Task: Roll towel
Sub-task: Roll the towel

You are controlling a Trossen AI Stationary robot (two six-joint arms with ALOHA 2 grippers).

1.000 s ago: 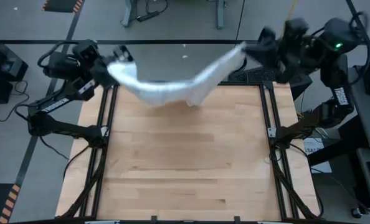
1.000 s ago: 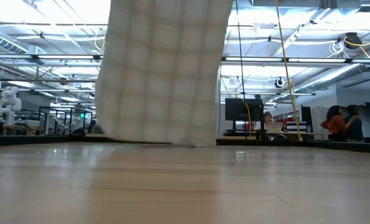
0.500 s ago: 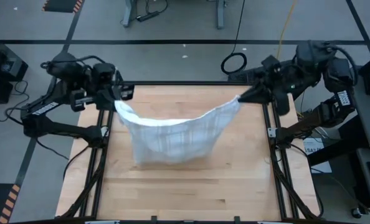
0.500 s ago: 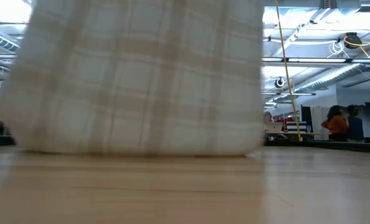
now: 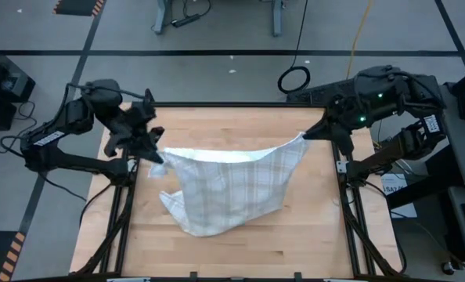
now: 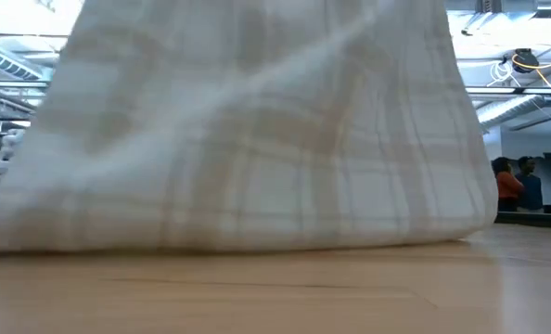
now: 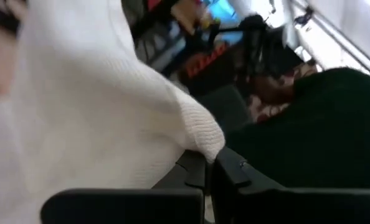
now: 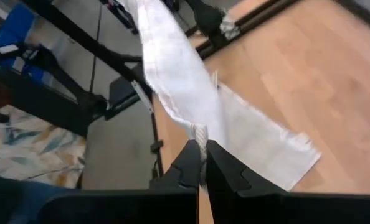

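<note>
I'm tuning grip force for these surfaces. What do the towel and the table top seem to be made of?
The towel: thin woven cloth, probably cotton, matte white with a tan-grey check; it sags and folds limply between the left gripper and right gripper, and a ribbed hem shows in the left wrist view. The table top: pale wood planks, butcher-block style, with visible grain, seams and a smooth, faintly sheened finish.

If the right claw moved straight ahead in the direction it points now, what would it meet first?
Probably the towel itself: the right claw is shut on its corner and points across the table toward the left claw. Depth is unclear.
</note>
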